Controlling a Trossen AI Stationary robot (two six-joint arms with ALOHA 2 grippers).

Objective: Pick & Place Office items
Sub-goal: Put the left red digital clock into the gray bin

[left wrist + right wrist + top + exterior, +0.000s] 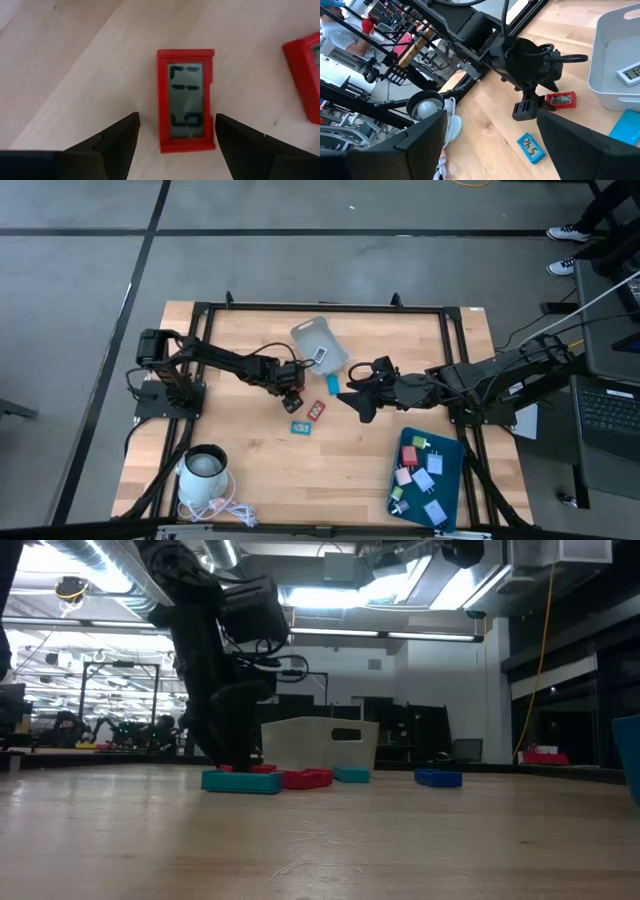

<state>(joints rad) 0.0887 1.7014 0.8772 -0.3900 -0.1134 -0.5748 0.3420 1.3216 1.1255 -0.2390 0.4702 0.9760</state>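
Left end effector (pixel 175 142) fingers apart, straddling a red clock (pixel 186 100) on the table (pixel 90 65), right end effector (pixel 357 402) apart, idle

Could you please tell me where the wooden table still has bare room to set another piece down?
The widest bare patch of the wooden table lies between the white lamp and the dark-teal flat tray. It is crowded between the translucent grey bin, the open left claw and the right claw.
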